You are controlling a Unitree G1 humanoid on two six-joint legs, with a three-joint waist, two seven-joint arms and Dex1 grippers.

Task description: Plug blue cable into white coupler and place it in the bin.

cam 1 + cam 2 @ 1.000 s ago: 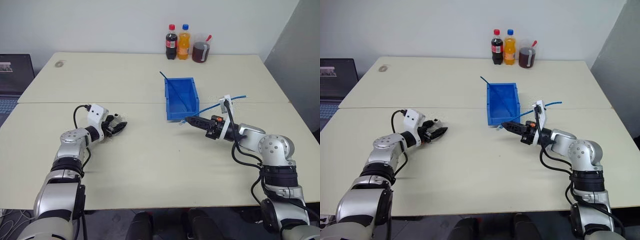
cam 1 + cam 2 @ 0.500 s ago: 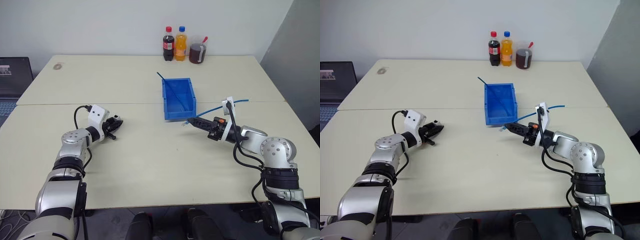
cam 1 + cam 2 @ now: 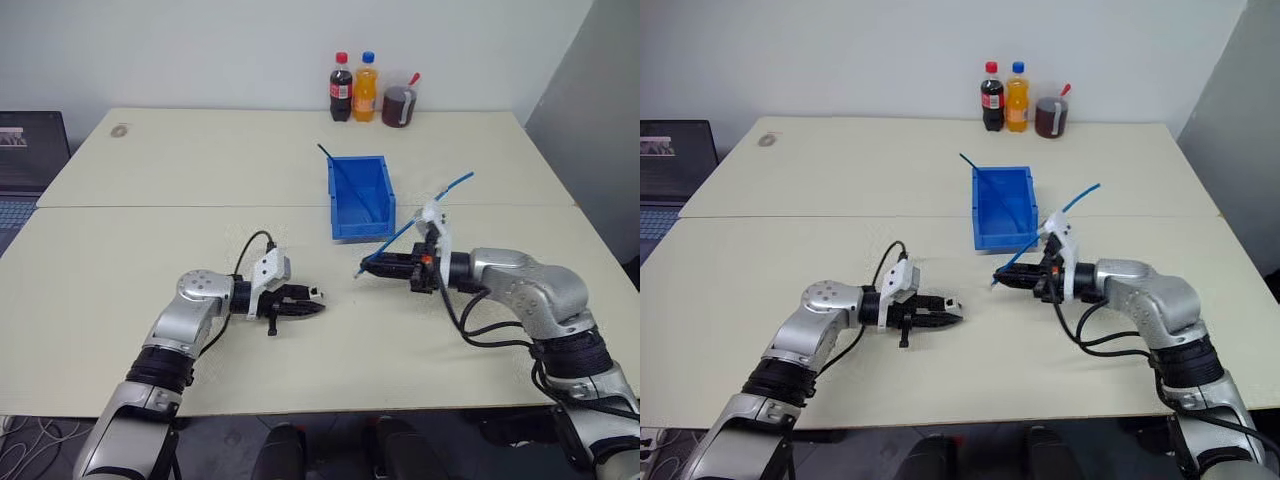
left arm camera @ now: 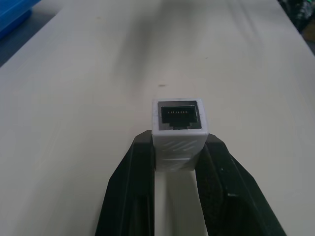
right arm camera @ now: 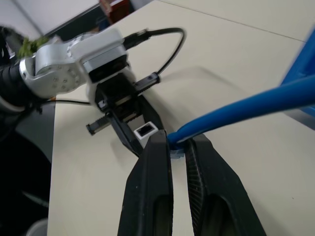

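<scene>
The left gripper [image 4: 178,162] is clamping the white coupler [image 4: 178,129], its socket facing up. The right gripper [image 5: 178,147] is pinching the blue cable [image 5: 236,112] near its plug; aligning the plug squarely should come before pushing.

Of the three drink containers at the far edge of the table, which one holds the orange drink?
The middle one, the plastic bottle with the blue cap. The red-capped bottle to its left and the clear jug to its right both hold dark liquid.
</scene>
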